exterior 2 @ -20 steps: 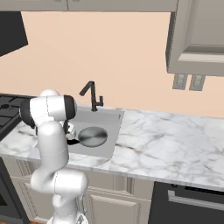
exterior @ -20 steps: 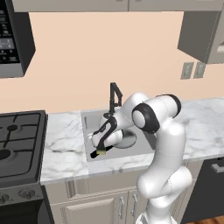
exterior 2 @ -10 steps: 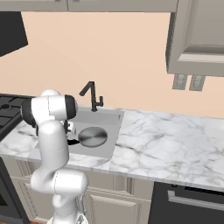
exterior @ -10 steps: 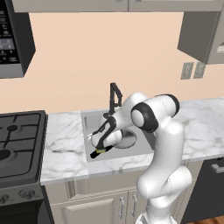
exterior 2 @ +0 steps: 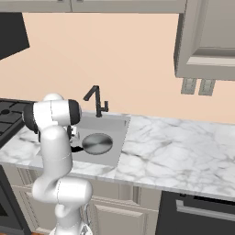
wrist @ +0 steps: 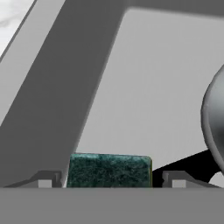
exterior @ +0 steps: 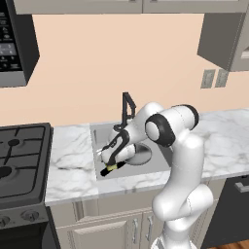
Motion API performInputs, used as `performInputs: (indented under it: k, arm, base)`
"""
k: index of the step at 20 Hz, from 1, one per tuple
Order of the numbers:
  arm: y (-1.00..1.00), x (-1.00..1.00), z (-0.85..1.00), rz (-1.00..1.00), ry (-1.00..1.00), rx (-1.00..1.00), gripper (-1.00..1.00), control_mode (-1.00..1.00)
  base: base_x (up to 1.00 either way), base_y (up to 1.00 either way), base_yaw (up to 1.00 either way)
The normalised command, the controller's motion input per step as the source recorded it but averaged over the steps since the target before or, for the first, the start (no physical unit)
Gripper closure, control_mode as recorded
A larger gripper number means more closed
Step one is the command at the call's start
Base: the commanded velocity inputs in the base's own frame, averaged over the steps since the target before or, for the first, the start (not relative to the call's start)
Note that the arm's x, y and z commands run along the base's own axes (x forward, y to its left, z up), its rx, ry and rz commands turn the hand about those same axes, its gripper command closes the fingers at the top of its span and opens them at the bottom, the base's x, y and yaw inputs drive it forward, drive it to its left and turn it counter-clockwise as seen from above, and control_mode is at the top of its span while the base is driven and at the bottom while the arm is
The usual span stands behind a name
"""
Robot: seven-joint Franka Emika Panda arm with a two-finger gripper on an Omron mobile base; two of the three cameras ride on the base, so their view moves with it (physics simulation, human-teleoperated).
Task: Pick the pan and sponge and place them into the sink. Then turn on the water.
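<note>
My gripper (exterior: 110, 162) reaches down into the left front part of the grey sink (exterior: 98, 138). The sponge (wrist: 109, 170) lies green side up between my two fingertips, with a slim gap on each side, so the jaws stand open around it. From the left base view the sponge (exterior: 111, 168) shows as a yellow speck under the hand. The grey pan (exterior: 140, 154) rests on the basin floor just right of the hand. Its black handle (exterior 2: 77, 149) points toward the sink's left front corner. The pan's rim (wrist: 213, 118) curves in at the right. No water runs from the black faucet (exterior: 127, 105).
The black stove (exterior: 19, 155) stands left of the sink, across a strip of marble counter (exterior: 70, 155). More marble counter (exterior 2: 174, 147) stretches to the sink's right. The basin's left wall (wrist: 57, 87) rises close beside the hand. Wall cabinets hang overhead.
The arm has stayed low in the sink's left front corner. The fingers now stand a little apart from the sponge. Pan and faucet have not moved.
</note>
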Motion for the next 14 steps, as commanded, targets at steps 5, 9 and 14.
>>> performInputs:
  k: [5,9,14]
  arm:
    - [0.13,0.0,-0.16,-0.01,0.0,-0.03,-1.0,-1.0]
    - [0.13,0.0,-0.11,-0.01,0.0,-0.03,-1.0,-1.0]
    - [0.09,0.0,0.08,-0.02,-0.02,-0.01,-1.0,-1.0]
  base:
    - [0.0,0.0,0.0]
    - [0.0,0.0,0.0]
    - [0.0,0.0,0.0]
